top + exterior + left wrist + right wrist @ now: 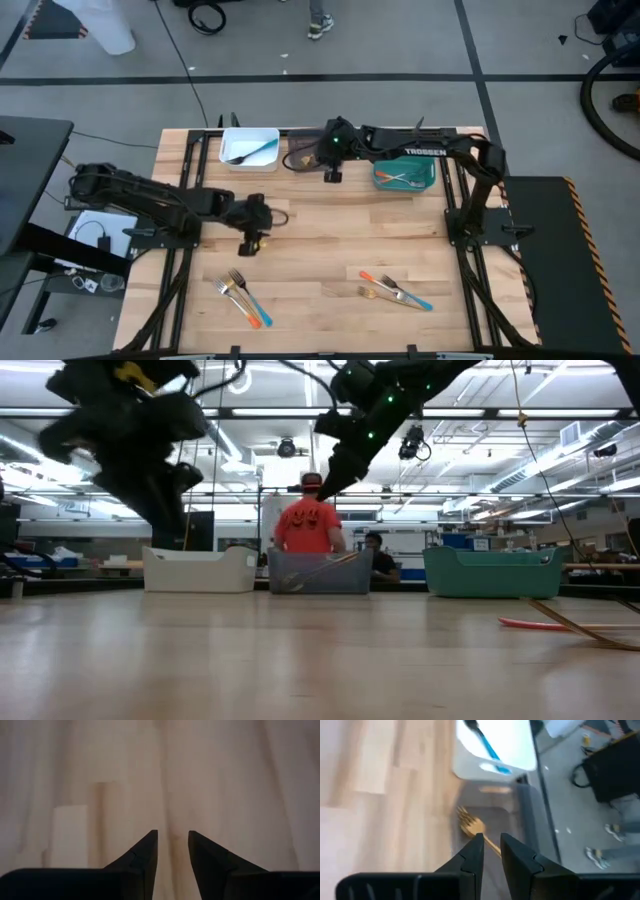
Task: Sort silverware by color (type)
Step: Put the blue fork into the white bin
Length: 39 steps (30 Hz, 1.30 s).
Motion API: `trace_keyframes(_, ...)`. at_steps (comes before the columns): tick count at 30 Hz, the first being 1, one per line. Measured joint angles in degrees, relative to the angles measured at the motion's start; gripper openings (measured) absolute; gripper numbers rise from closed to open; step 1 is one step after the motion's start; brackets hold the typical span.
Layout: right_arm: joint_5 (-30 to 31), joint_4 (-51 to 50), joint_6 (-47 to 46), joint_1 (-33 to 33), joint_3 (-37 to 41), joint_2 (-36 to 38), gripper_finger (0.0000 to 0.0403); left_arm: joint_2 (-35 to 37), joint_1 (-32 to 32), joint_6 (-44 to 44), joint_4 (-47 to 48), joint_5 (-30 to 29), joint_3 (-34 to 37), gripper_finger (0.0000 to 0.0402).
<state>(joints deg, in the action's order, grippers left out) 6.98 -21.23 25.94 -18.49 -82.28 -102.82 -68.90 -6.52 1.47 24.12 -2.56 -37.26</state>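
A: At the far edge of the bench (330, 240), what is the right gripper (491, 845) doing?

B: It hangs over the grey bin (305, 152), fingers slightly apart, holding nothing. A golden fork (476, 831) lies in that bin just below them.

A: And the left gripper (173, 842)?

B: Above bare wood near the middle, left of centre, fingers a little apart, with nothing between them.

A: Where is the rest of the silverware?

B: A blue fork (252, 152) lies in the white bin (250, 134), and forks lie in the teal bin (404, 185). Loose on the near side lie a left cluster (244, 298) and a right cluster (394, 291), with orange and blue handles.
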Motion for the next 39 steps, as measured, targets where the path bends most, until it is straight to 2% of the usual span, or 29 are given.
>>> trace_keyframes(3,-1.27,-0.47,-3.07,2.05,0.00,0.34,0.0075,0.00,-3.87,3.90,-0.09,0.03,0.00,0.0116)
trace_keyframes(6,-1.53,-1.24,-6.51,4.15,0.00,0.41,0.0075,0.00,-7.46,4.12,-1.49,-0.02,0.00,0.0116)
trace_keyframes(18,-0.44,-9.99,-22.25,11.26,0.00,0.41,0.0075,-1.68,-21.66,-11.17,-5.40,0.65,-0.04,0.0116)
trace_keyframes(25,5.96,-13.01,-28.90,15.93,0.87,0.41,0.0075,-6.21,-29.28,-16.86,-4.63,0.15,-0.02,0.0116)
trace_keyframes(34,10.83,-12.88,-35.00,22.25,2.68,0.41,0.0075,-8.02,-32.89,-17.11,-3.52,-2.26,-0.02,0.0116)
trace_keyframes(39,12.47,-10.25,-38.10,24.39,4.57,0.41,0.0075,-8.03,-34.77,-13.31,-3.30,-2.26,-0.02,0.0116)
